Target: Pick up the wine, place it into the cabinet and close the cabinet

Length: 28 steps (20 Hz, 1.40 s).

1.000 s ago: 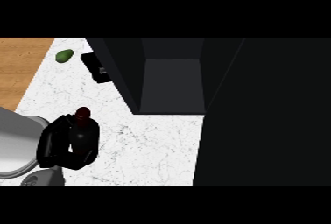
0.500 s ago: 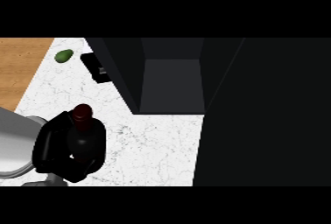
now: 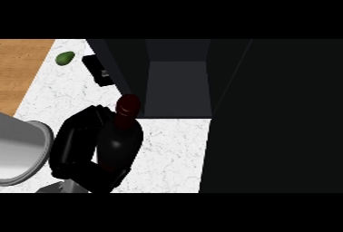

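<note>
The wine bottle [image 3: 120, 138] is dark with a dark red cap and stands nearly upright over the white counter [image 3: 171, 154], at the lower left of the head view. My left hand [image 3: 75, 142] is shut on it, with black fingers wrapped round the body from the left. The cap points toward the dark cabinet [image 3: 178, 86], whose open compartment lies just up and to the right. The cabinet's open door [image 3: 275, 118] fills the right side as a large dark panel. My right hand does not show.
A green fruit [image 3: 65, 58] and a small black box [image 3: 99, 71] lie at the back left, beside the cabinet's left wall. A wooden surface [image 3: 20, 68] borders the counter on the left. A big grey rounded shape [image 3: 17, 149] fills the left edge.
The hand has risen with the bottle and moved up and to the right, toward the cabinet opening. The bottle now shows larger and is still held in the fingers.
</note>
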Each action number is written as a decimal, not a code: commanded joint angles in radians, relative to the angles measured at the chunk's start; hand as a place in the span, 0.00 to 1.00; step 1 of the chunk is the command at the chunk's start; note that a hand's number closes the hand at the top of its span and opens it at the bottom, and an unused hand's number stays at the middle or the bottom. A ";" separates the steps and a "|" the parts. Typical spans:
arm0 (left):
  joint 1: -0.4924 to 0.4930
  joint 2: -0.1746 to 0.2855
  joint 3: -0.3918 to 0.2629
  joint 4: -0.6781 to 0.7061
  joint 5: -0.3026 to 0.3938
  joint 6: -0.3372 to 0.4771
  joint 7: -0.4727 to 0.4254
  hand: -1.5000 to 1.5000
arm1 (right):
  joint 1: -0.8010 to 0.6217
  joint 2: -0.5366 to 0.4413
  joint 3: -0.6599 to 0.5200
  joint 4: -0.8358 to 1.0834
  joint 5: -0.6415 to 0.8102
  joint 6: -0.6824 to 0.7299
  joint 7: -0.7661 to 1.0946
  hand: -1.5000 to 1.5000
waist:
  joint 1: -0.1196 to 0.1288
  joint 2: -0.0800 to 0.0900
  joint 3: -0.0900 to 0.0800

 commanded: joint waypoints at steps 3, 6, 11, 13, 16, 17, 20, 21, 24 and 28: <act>-0.091 -0.051 -0.116 -0.034 -0.018 0.115 0.082 1.00 | 0.061 -0.015 -0.062 -0.088 -0.127 0.033 0.004 0.00 | -0.006 0.001 0.000; -0.166 -0.051 -0.150 -0.013 -0.015 0.194 0.114 1.00 | 0.023 -0.022 -0.028 -0.127 -0.091 0.020 0.069 0.00 | -0.007 0.001 0.000; -0.298 -0.052 -0.278 0.039 -0.014 0.409 0.162 1.00 | -0.020 -0.003 -0.024 -0.072 -0.059 -0.008 0.067 0.00 | -0.008 0.001 0.000; -0.310 -0.052 -0.261 0.042 -0.031 0.418 0.159 1.00 | 0.062 0.005 -0.020 -0.113 -0.066 0.014 0.026 0.00 | -0.008 0.001 0.000; -0.445 -0.052 -0.320 0.167 -0.034 0.533 0.138 1.00 | 0.025 0.004 -0.003 -0.094 -0.070 0.017 0.049 0.00 | -0.014 0.002 0.000; -0.391 -0.052 -0.254 0.147 -0.038 0.471 0.137 1.00 | 0.048 0.016 0.008 -0.102 -0.051 0.016 0.023 0.00 | -0.007 0.002 0.000; -0.496 -0.052 -0.254 0.208 -0.023 0.538 0.144 1.00 | 0.036 -0.015 -0.053 -0.101 -0.115 0.036 0.042 0.00 | -0.011 0.002 0.000; -0.529 -0.052 -0.286 0.255 0.023 0.585 0.130 1.00 | -0.016 0.002 -0.021 -0.074 -0.079 0.013 0.053 0.00 | -0.013 0.003 -0.001; -0.569 -0.052 -0.249 0.272 -0.045 0.567 0.167 1.00 | 0.003 0.012 0.006 -0.114 -0.049 -0.003 0.069 0.00 | -0.008 0.001 0.000; -0.530 -0.052 -0.305 0.282 -0.046 0.624 0.107 1.00 | 0.059 -0.001 -0.002 -0.144 -0.075 0.039 0.054 0.00 | -0.009 0.001 0.000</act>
